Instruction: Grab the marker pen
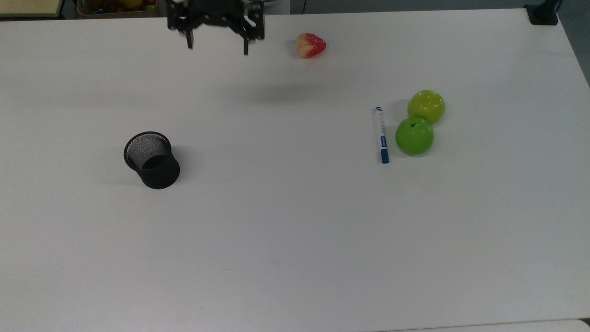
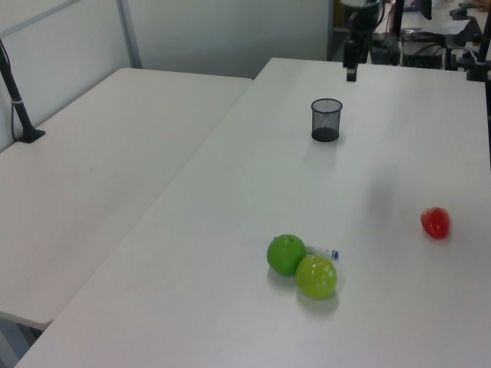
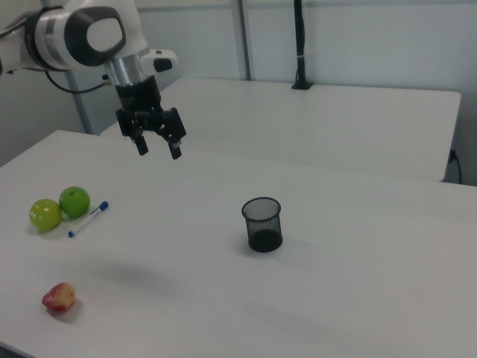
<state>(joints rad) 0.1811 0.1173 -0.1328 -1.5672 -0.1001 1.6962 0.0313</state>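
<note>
One marker pen [image 1: 380,134], far from gripper [image 1: 216,45]

large white table [image 1: 295,258], second white table [image 2: 92,169] beside it, pale partition wall [image 3: 358,45]

In the top view, the pen [image 1: 380,134] is laid on the table [image 1: 295,253] just left of two apples [image 1: 415,135], almost touching the nearer. The cup [image 1: 152,160] is set well apart at the top view's left. The gripper [image 1: 216,48] is held high, left of the red fruit [image 1: 311,45].
</note>
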